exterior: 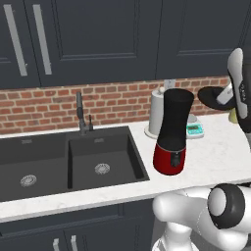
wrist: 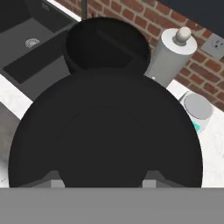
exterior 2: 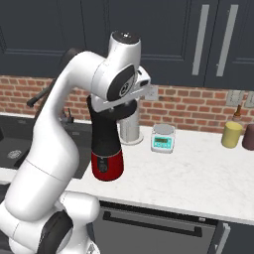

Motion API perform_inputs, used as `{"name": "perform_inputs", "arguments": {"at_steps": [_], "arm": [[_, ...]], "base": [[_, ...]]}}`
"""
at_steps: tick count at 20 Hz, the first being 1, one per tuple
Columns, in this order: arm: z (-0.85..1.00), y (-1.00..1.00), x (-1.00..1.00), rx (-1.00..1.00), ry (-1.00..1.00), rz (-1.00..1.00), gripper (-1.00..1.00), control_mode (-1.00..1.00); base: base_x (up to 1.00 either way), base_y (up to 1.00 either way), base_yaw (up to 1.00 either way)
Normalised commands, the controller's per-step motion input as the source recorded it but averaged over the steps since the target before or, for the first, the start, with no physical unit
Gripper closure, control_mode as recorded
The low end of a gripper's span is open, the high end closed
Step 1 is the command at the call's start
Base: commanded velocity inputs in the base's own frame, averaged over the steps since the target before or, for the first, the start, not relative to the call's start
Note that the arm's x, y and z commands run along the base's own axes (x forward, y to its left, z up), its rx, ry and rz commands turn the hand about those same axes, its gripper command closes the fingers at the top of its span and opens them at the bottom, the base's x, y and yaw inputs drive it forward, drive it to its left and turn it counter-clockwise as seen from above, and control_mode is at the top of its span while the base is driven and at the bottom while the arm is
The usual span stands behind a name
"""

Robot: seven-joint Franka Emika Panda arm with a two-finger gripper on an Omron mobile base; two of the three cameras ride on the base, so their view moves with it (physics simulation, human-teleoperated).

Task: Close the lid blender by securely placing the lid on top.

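You see the blender (exterior: 171,135) standing upright on the white worktop (exterior: 215,152), just at the 3 o'clock side of the dark sink (exterior: 68,159); its red base sits on the worktop and its black jar flares upward with the mouth uncovered; in the right base view the blender (exterior 2: 106,149) stands partly behind the arm. The lid (exterior: 214,97) hangs in the air at the jar's 2 o'clock in the left base view, level with the jar's top and apart from it, not yet over the mouth; it is tilted rather than flat. In the hand view the lid (wrist: 105,131) lies broad and black right before the camera, with the jar's open mouth at its 12 o'clock beyond it. The claw (exterior: 224,95) has the lid clamped between its jaws, which stand partly apart on it; you can see one pale finger against the disc in the left base view. Behind the blender, at its 11 o'clock, stands the white paper-towel roll (exterior: 157,110) against the brick wall (exterior: 49,105); the small grey scale (exterior 2: 162,137) with a teal display lies on the worktop near the roll. At the 3 o'clock edge of the right base view a yellow canister (exterior 2: 231,134) stands by the wall; the tap (exterior: 81,115) rises behind the sink.
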Motion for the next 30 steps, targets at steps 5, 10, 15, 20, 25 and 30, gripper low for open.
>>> {"name": "perform_inputs", "arguments": {"at_steps": [5, 10, 15, 20, 25, 30], "arm": [[0.00, 0.42, 0.10, 0.00, 0.00, -0.02, 1.00, -1.00], [0.00, 0.40, 0.15, 0.00, 0.00, -0.02, 1.00, -1.00], [0.00, 0.30, 0.21, 0.00, 0.02, -0.01, 1.00, -1.00], [0.00, 0.22, 0.22, 0.00, 0.02, 0.00, 1.00, -1.00], [0.00, 0.12, 0.24, 0.00, 0.01, 0.00, 1.00, -1.00], [-0.04, 0.02, 0.20, 0.00, 0.00, 0.00, 1.00, -1.00]], "base": [[0.00, 0.00, 0.00], [0.00, 0.00, 0.00], [0.00, 0.00, 0.00], [0.00, 0.00, 0.00], [0.00, 0.00, 0.00], [0.00, 0.00, 0.00]]}}
